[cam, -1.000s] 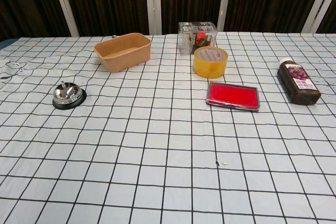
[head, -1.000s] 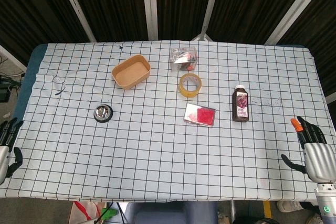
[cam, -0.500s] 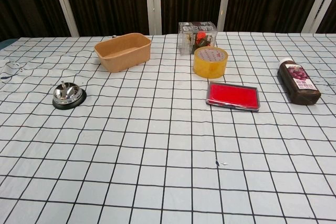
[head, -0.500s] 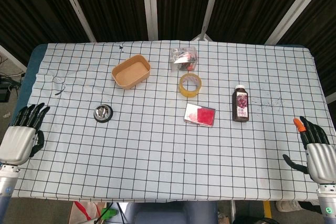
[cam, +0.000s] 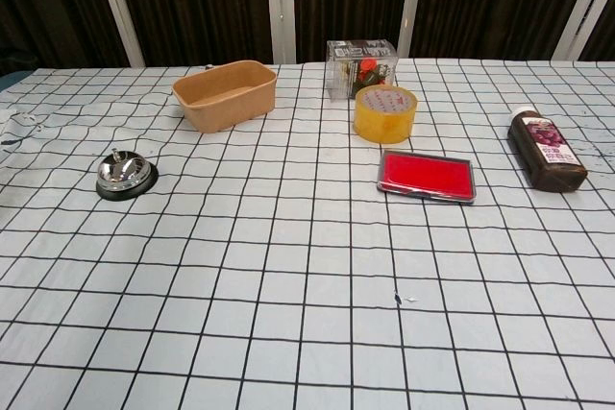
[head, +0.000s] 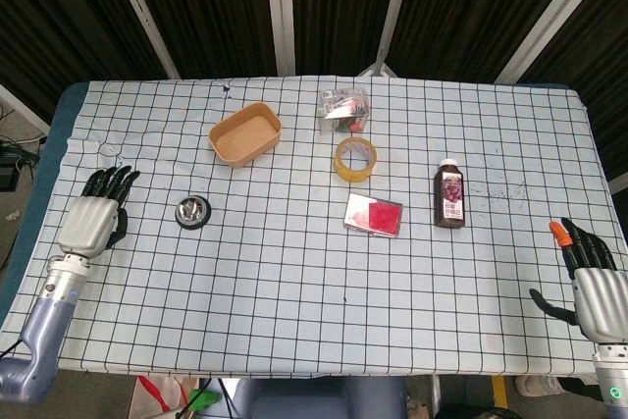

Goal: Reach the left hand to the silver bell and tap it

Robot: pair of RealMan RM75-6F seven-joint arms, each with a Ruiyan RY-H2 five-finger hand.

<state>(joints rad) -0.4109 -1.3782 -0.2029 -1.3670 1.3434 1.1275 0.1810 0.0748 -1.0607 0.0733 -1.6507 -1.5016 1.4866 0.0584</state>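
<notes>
The silver bell (head: 192, 210) (cam: 125, 175) sits on its black base on the left part of the checked cloth. My left hand (head: 95, 215) hovers over the cloth to the bell's left, a short gap away, fingers stretched forward and holding nothing. My right hand (head: 589, 278) stays at the near right edge of the table, fingers apart and empty. Neither hand shows in the chest view.
A tan paper bowl (head: 244, 133) stands behind the bell. Further right are a clear plastic box (head: 344, 108), a yellow tape roll (head: 356, 158), a red ink pad (head: 374, 214) and a dark juice bottle (head: 450, 194) lying flat.
My left hand has come down from the near left table edge and moved forward and inward towards the bell. The right hand has barely moved.
</notes>
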